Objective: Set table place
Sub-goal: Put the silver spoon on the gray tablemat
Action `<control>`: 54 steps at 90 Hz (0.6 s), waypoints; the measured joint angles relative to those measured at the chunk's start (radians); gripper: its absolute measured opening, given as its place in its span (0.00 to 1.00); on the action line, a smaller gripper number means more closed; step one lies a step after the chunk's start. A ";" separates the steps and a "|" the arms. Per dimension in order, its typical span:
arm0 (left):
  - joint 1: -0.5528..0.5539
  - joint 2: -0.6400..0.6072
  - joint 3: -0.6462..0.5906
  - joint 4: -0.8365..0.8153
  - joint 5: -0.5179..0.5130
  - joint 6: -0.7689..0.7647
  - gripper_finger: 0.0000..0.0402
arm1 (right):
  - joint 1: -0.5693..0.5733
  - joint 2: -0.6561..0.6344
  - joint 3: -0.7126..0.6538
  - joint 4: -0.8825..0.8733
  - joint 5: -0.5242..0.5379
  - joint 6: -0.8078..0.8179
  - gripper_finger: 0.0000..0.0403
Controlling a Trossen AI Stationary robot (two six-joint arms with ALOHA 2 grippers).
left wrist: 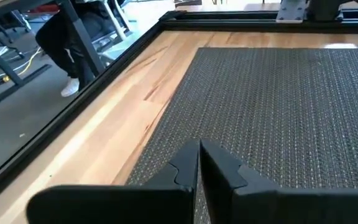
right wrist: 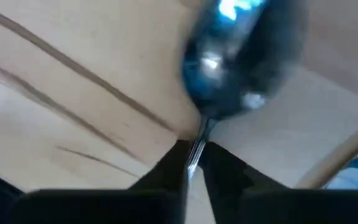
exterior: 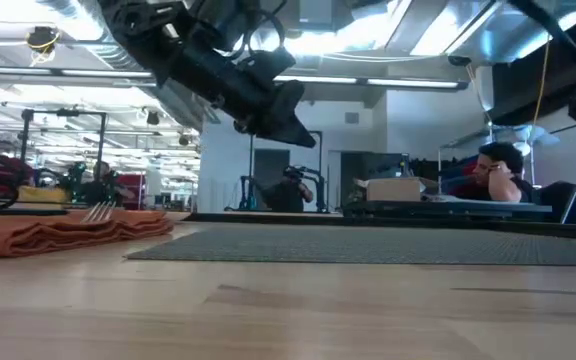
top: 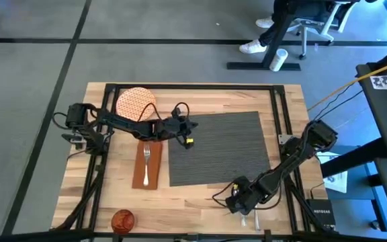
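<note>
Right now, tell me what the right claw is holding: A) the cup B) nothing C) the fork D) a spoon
D: the right claw is shut on the spoon by its thin handle, the shiny bowl sticking out ahead over the table.

Seated person (exterior: pixel 496 170); office chair (top: pixel 314 23)

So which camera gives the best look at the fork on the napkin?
The high view: the whole fork shows lying lengthwise on the brown napkin, left of the placemat. The low view shows only its tines edge-on. Neither wrist view shows it.
</note>
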 joint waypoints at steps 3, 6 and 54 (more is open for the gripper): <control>0.000 0.000 0.000 -0.001 0.000 -0.001 0.00 | -0.007 0.000 0.000 -0.001 0.003 -0.010 0.02; 0.000 0.000 0.000 -0.001 0.000 -0.002 0.00 | -0.012 0.000 0.000 -0.003 0.005 -0.018 0.02; -0.005 0.000 0.000 -0.007 0.023 -0.002 0.00 | -0.132 -0.200 -0.006 -0.087 0.232 -0.074 0.00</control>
